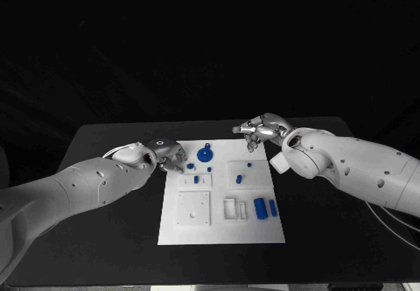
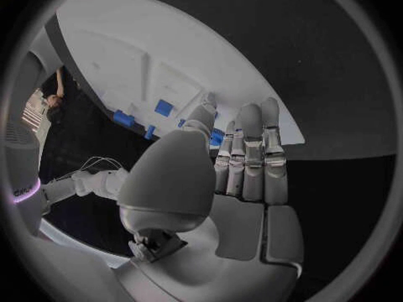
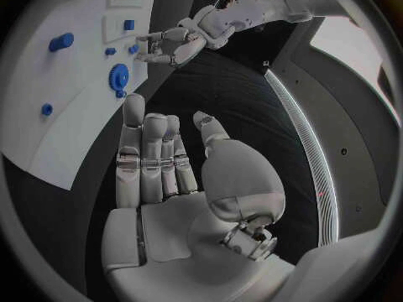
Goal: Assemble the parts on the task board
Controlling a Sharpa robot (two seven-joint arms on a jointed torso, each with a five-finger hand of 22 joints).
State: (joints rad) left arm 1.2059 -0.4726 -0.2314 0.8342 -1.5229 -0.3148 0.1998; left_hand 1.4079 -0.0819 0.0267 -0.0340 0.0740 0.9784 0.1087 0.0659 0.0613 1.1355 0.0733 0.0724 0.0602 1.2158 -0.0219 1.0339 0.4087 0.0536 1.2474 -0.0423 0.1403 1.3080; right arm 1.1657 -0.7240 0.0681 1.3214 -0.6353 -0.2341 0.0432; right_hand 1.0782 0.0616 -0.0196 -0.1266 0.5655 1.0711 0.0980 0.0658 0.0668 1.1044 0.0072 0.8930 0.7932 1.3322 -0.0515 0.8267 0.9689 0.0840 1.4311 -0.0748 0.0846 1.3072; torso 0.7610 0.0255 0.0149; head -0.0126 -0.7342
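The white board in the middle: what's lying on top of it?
On the task board lie small blue parts: a round gear-like piece near the far edge, two cylinders side by side nearer the robot, and smaller pegs. The left hand covers the board's left edge.

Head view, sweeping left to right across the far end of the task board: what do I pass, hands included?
Left hand at the board's left edge → small blue part → blue round part → small blue part → right hand over the far right corner of the task board.
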